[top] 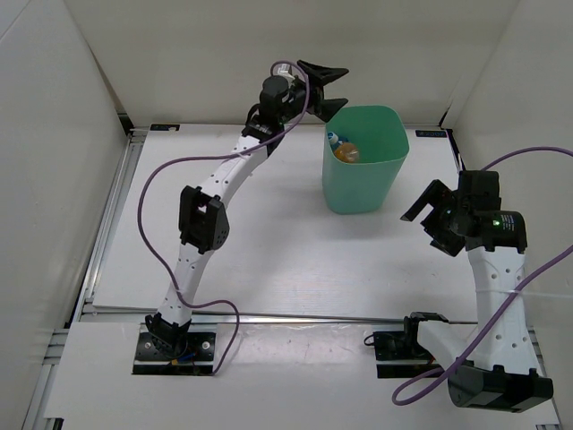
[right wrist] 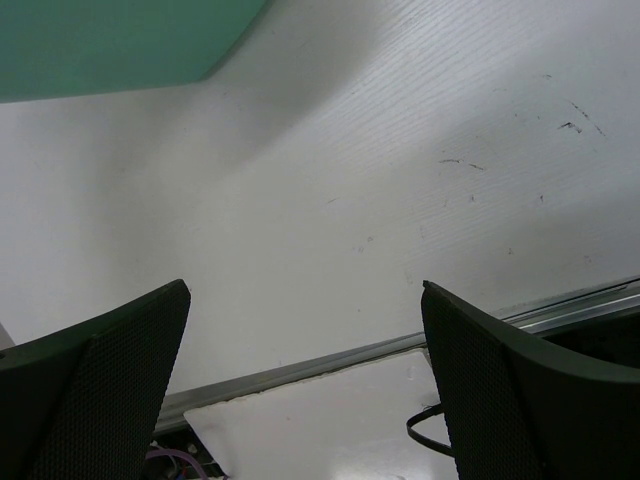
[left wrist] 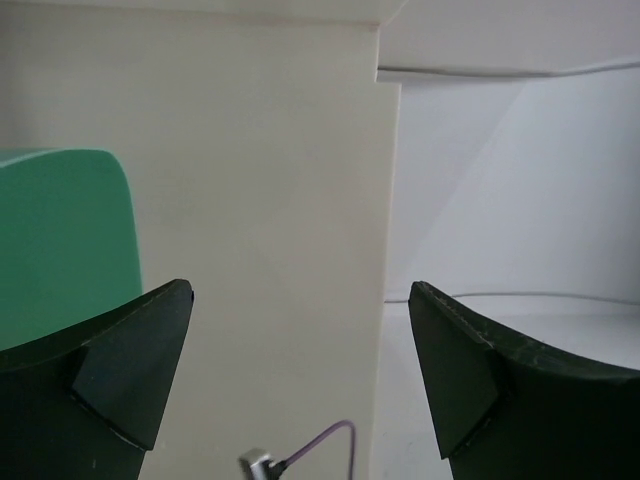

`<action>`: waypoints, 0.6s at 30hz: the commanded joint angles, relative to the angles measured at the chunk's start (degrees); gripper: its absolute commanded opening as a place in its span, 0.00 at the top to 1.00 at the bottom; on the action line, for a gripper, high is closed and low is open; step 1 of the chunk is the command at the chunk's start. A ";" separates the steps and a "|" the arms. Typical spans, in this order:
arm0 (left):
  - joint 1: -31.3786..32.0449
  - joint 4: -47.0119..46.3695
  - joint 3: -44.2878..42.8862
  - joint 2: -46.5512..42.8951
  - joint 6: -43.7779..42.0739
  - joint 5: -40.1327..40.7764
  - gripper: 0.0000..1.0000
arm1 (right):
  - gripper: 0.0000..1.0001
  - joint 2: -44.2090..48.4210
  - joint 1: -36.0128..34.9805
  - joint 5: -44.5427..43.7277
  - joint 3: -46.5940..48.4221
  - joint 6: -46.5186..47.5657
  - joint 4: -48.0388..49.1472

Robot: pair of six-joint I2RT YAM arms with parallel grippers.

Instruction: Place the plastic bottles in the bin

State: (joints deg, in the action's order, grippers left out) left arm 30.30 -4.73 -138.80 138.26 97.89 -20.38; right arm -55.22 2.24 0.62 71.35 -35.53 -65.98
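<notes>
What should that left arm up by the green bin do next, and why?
Probably draw the left arm back toward its base. Its fingers stand open and empty near the rim of the bin. An orange bottle and a blue-labelled one lie inside, and no bottle shows on the table, so there seems nothing left for it to do there.

A white table (top: 269,260) sits between plain white walls (top: 179,54).

White table (top: 269,260), the mint-green bin (top: 358,184) upright on its far half, right of centre.
</notes>
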 commanded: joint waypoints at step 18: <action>0.02 25.29 87.63 -86.29 -65.81 48.19 0.00 | 0.00 -2.08 0.22 2.63 4.15 3.10 1.11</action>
State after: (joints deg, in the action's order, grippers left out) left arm 31.03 13.98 -61.12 52.58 40.32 7.75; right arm -57.45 2.24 4.19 73.84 -33.47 -65.84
